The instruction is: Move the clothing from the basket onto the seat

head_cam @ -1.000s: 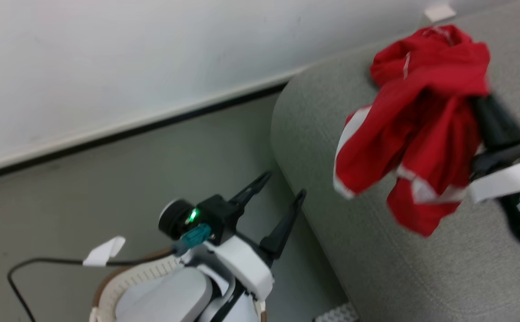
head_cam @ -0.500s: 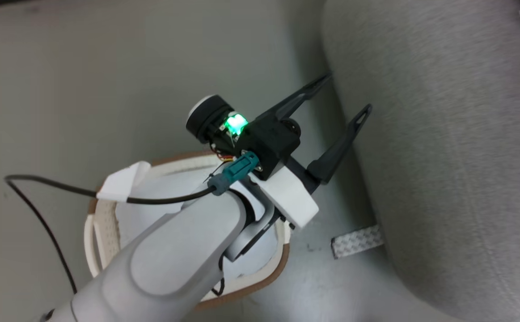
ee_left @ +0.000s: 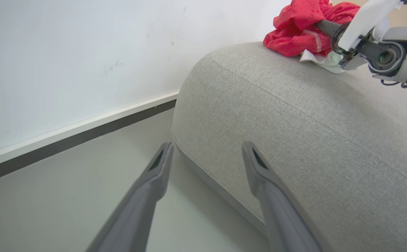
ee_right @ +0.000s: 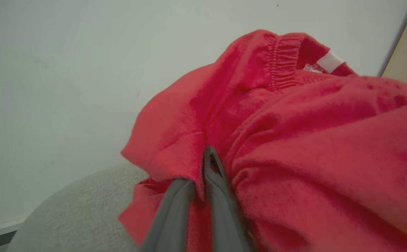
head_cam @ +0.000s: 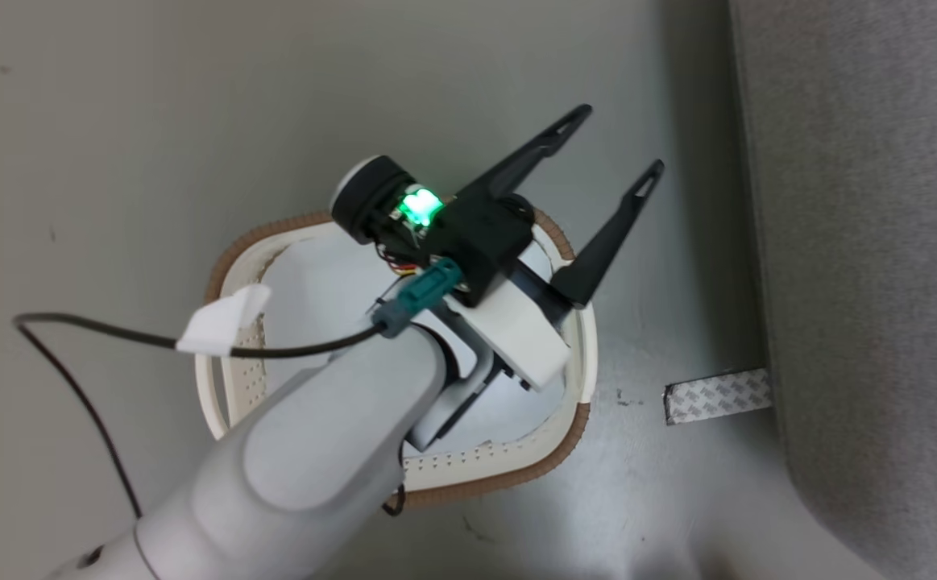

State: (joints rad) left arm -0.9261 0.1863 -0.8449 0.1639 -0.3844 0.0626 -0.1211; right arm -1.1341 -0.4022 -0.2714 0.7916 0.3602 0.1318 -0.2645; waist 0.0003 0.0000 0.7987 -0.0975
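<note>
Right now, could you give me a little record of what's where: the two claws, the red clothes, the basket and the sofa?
grey sofa: stands by a white wall
laundry basket: on the floor beside the sofa, pale pad inside
red clothing: bunched on top of the sofa
right gripper: shut on the red clothing
left gripper: open, empty, above the basket

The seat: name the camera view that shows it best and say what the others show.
Left wrist view: the seat shows its rounded end, stitched seam and broad top, with the clothing resting on it. The head view gives one long edge beside the floor; the right wrist view, a small grey corner below the clothing.
</note>
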